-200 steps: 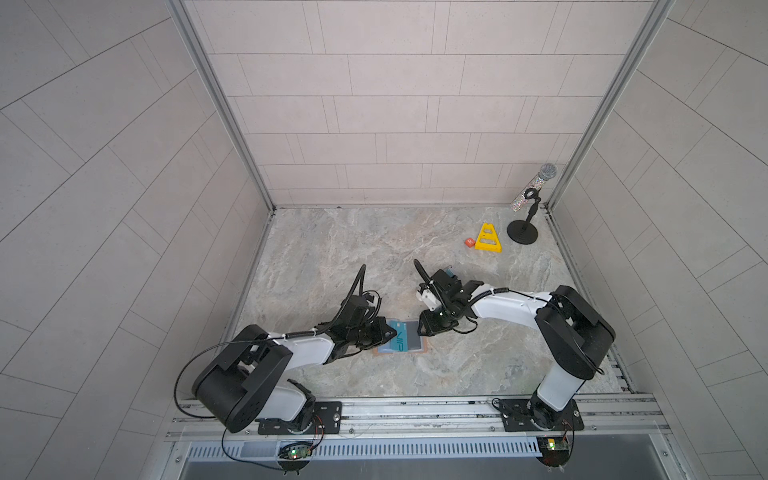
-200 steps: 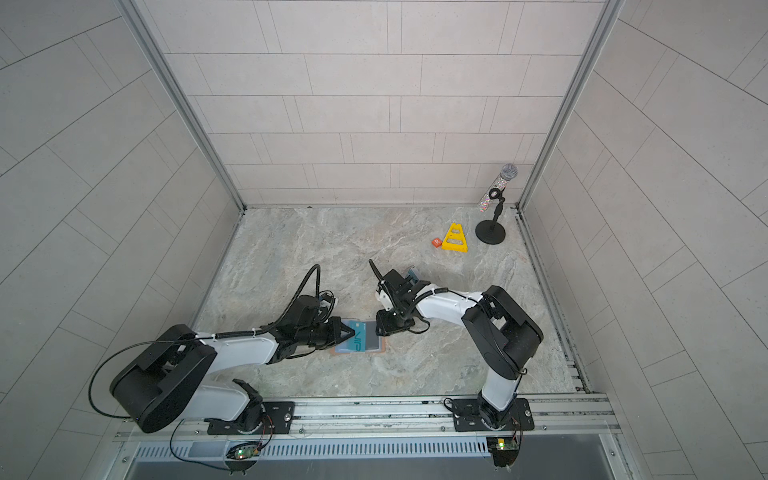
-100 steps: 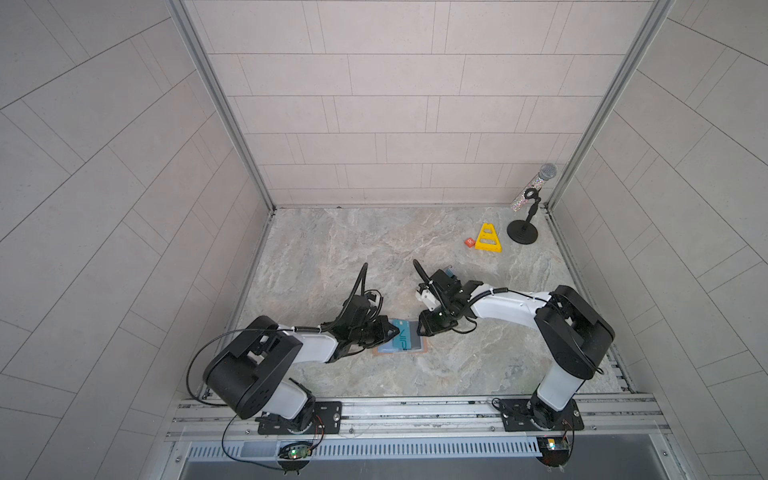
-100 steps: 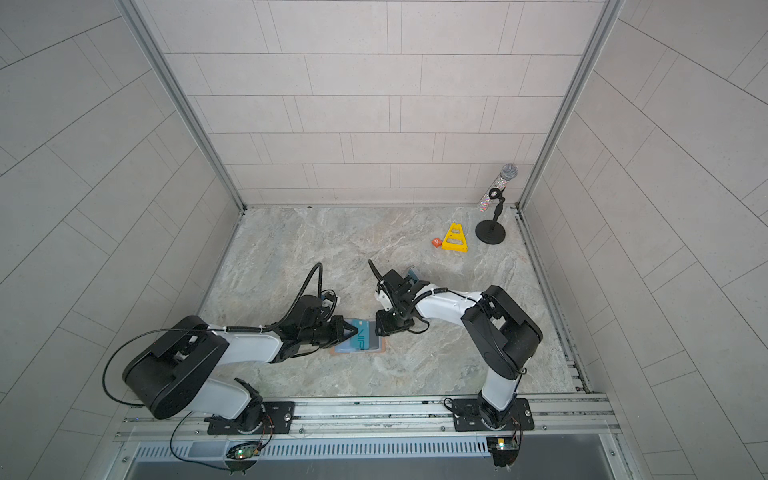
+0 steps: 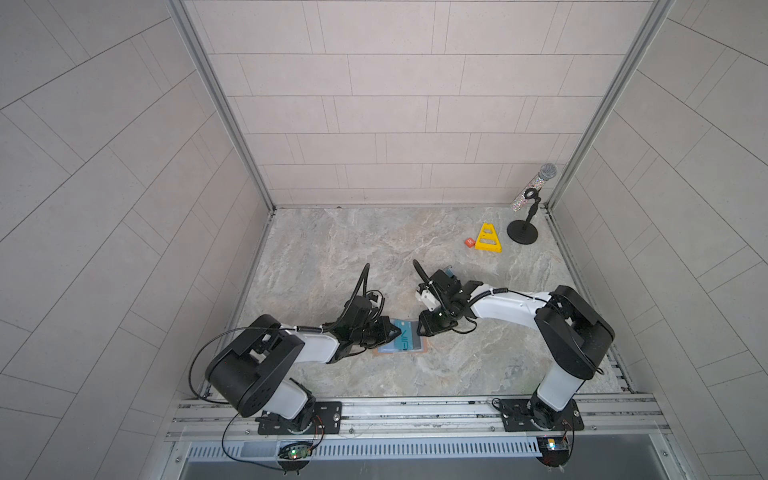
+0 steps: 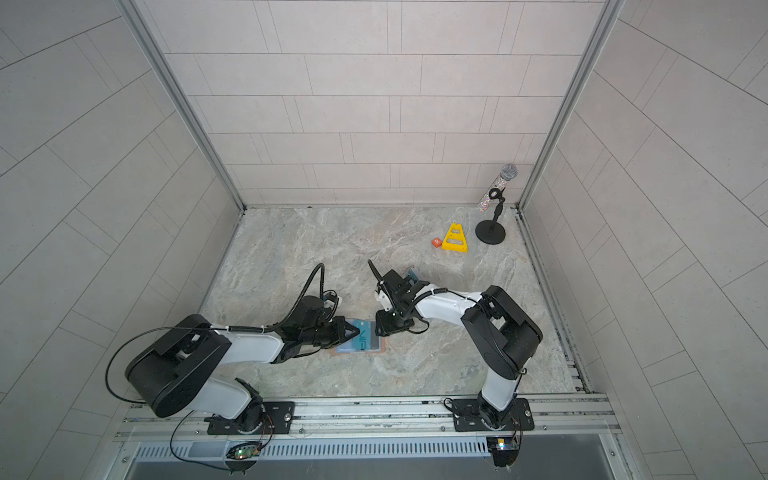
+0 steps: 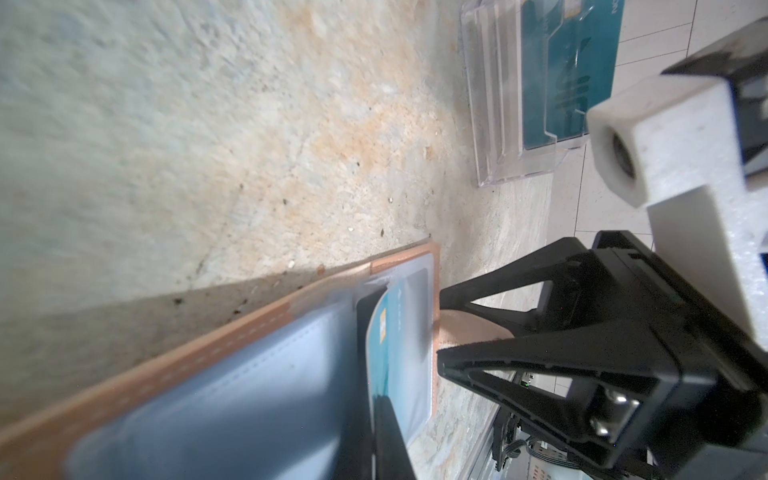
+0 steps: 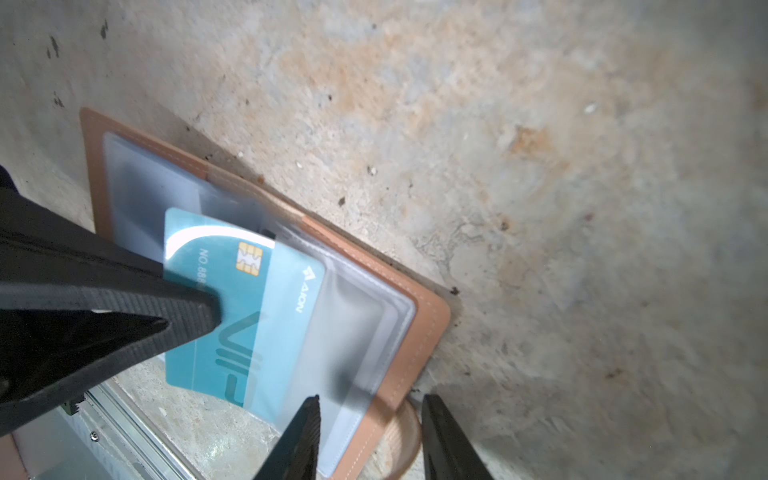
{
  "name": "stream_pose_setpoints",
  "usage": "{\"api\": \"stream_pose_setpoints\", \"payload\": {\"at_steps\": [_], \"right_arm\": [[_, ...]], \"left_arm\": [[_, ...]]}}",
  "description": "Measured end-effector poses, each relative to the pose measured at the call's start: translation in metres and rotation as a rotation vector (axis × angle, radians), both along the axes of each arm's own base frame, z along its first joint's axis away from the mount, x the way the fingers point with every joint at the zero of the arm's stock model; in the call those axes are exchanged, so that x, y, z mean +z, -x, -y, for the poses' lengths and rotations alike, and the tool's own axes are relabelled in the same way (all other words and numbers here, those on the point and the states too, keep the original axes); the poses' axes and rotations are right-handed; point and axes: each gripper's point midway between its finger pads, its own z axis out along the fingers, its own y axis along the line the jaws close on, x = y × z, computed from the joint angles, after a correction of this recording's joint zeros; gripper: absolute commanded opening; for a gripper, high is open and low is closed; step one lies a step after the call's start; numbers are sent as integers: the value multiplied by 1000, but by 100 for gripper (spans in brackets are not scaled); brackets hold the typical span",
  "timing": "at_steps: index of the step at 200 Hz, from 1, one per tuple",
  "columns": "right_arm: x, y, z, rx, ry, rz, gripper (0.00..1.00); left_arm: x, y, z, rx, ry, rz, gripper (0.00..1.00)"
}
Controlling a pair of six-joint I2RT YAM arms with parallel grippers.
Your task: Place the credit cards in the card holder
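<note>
L gripper [image 8: 208, 309] clenched on teal VIP card [image 8: 270, 316]; card's far end partway under clear sleeve of open wallet [image 8: 428, 324], flat on table [image 5: 332, 257] near front-centre. R gripper [image 8: 372, 401] at wallet's far edge, jaws apart, snap tab [image 8: 405, 440] between.

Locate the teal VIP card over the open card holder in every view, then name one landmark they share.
Top view: teal card mid-floor, between the two arms.
Top view: teal card in the same mid-floor spot.
Left wrist: nearly edge-on, partly under a clear sleeve.
Right wrist: face up, VIP lettering showing.
Shared landmark: the tan rim of the card holder.
</note>
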Motion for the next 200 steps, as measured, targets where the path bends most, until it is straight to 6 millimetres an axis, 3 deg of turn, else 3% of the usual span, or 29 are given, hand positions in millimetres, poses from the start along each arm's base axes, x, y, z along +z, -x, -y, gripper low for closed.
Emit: {"api": "stream_pose_setpoints", "payload": {"at_steps": [17,34,95,139,200], "right_arm": [[0,0,0,0,0,0,42],[0,0,0,0,1,1,42],[0,0,0,0,6,4,42],[0,0,0,1,9,6,42],[0,1,1,2,10,4,38]], "left_arm": [[-4,3,-1,-1,-11,-13,32],[0,3,2,-8,3,-8,42],[10,4,-3,-14,-49,14,63],[11,7,-22,-14,-189,25,66],[10,8,-27,-43,-246,23,66]]}}
